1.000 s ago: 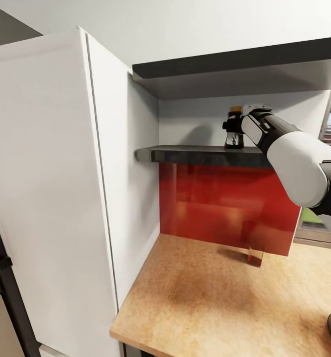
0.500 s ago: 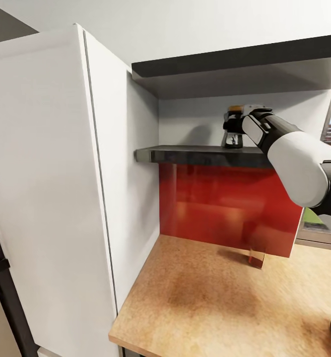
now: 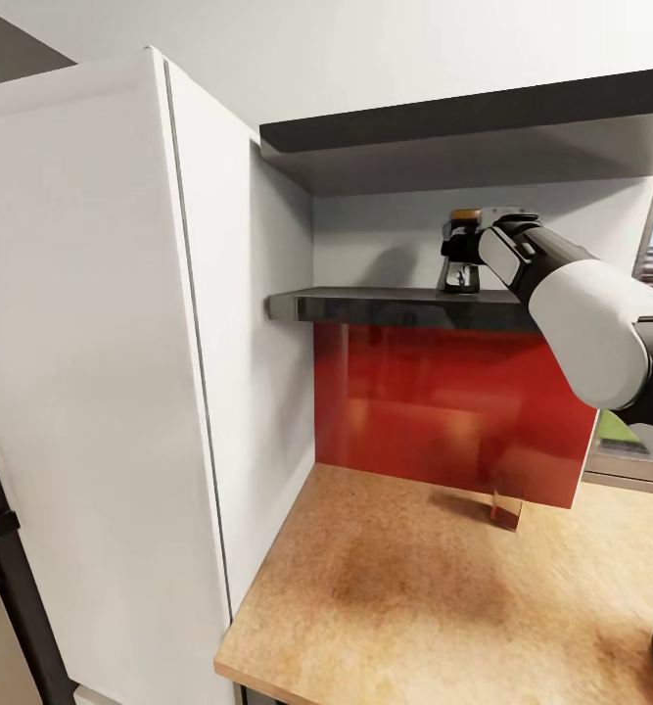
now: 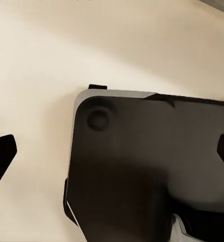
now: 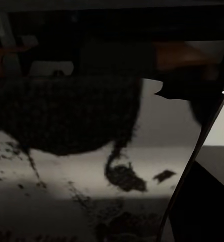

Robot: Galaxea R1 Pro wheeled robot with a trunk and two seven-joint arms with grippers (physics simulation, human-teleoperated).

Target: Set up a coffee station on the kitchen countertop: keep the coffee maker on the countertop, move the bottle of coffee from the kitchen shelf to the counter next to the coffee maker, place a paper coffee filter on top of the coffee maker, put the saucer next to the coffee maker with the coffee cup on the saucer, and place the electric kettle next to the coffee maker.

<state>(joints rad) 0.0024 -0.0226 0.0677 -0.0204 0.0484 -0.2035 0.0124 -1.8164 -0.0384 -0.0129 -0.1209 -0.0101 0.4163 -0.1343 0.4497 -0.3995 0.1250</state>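
At the left we see the white cabinet (image 3: 91, 372), then the dark kitchen shelf (image 3: 385, 305) over the wooden countertop (image 3: 443, 597). Our right gripper (image 3: 460, 257) is at the bottle of coffee (image 3: 462, 262) on this shelf, we judge to take it down. If the claw grips it, we cannot tell; the right wrist view is too dark

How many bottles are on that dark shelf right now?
1: a glass bottle with an orange lid stands on the dark kitchen shelf, at the right tool. The white arm may hide others.
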